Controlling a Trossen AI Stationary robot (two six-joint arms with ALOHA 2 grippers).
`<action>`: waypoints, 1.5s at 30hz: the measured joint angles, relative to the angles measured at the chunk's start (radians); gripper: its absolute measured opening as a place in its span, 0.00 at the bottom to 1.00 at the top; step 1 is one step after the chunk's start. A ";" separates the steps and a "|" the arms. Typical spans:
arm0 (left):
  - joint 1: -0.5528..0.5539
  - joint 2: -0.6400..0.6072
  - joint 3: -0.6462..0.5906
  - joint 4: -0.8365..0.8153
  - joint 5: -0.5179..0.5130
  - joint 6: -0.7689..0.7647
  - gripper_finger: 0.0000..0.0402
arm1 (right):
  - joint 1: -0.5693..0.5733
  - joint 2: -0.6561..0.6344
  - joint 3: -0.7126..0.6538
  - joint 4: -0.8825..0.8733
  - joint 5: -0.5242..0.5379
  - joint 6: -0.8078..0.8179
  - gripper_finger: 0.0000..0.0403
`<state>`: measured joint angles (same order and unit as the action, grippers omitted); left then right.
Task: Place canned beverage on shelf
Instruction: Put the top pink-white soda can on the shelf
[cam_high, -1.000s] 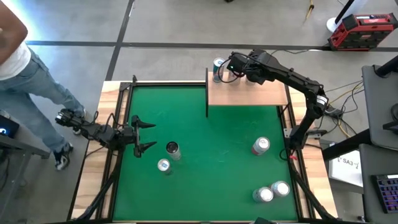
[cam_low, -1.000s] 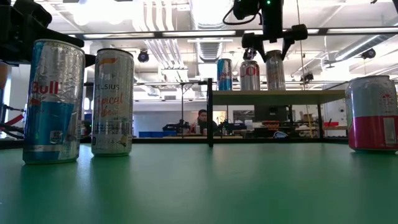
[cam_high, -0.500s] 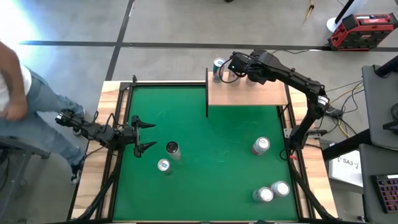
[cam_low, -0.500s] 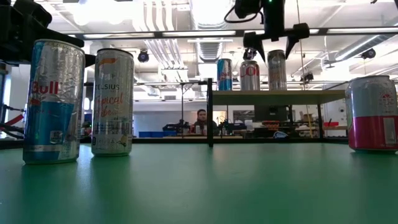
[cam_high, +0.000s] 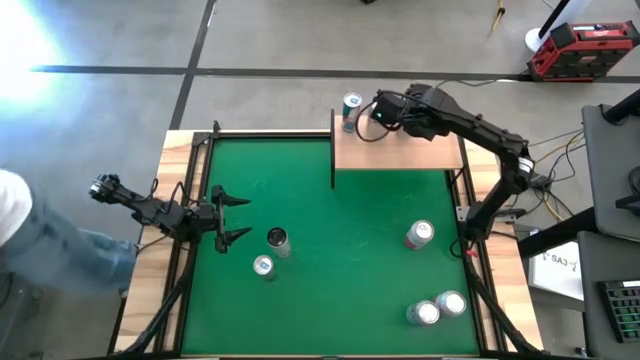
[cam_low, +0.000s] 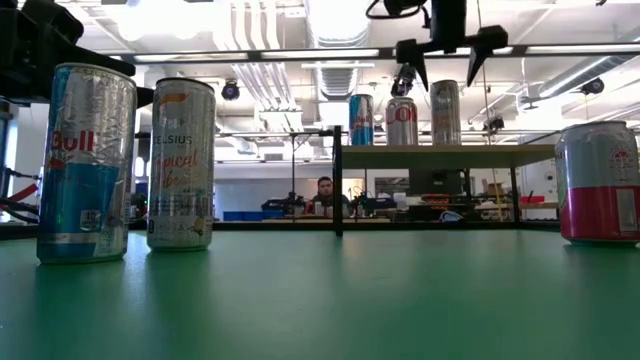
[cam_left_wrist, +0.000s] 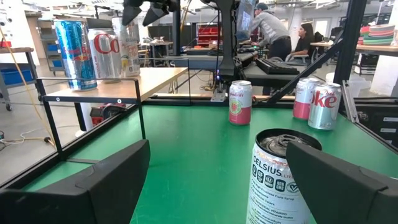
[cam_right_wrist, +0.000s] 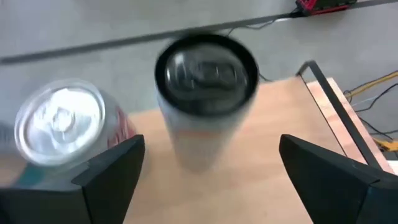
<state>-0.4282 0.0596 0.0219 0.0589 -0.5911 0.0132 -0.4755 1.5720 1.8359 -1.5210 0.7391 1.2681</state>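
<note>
The shelf (cam_low: 440, 151), a pale-wood board on black posts, stands at the table's far edge. Three cans stand upright on it: a blue one (cam_low: 361, 120), a Diet Coke (cam_low: 402, 121) and a slim silver canned beverage (cam_low: 445, 113). My right gripper (cam_low: 441, 70) hangs open just above the slim can (cam_right_wrist: 206, 68), its fingers wide on either side and clear of it. My left gripper (cam_high: 245, 219) waits open at the table's left, pointing at a Celsius can (cam_left_wrist: 280, 174) that stands just ahead of it, untouched.
On the green felt stand a Red Bull can (cam_high: 263, 266) beside the Celsius can (cam_high: 277, 238), a pink can (cam_high: 420, 234) at the right, and two more cans (cam_high: 437, 307) near the front right corner. People sit in the room beyond the shelf (cam_low: 325, 193).
My right gripper has opened, letting go of the slim silver can, and has risen a little above it. The can stays upright on the shelf beside the Diet Coke. A person at the table's left has moved off.
</note>
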 joint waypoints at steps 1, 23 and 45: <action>0.000 0.000 0.000 0.000 0.000 0.000 0.90 | 0.010 -0.003 0.000 -0.014 -0.010 0.003 0.90; 0.000 0.000 0.000 0.000 0.000 0.000 0.90 | 0.355 -0.129 -0.191 -0.050 -0.393 0.205 0.90; 0.000 0.000 0.000 0.000 0.000 0.000 0.90 | 0.673 -0.225 -0.449 -0.050 -0.583 0.645 0.90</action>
<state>-0.4282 0.0594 0.0219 0.0589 -0.5911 0.0132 0.1979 1.3472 1.3868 -1.5709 0.1562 1.9133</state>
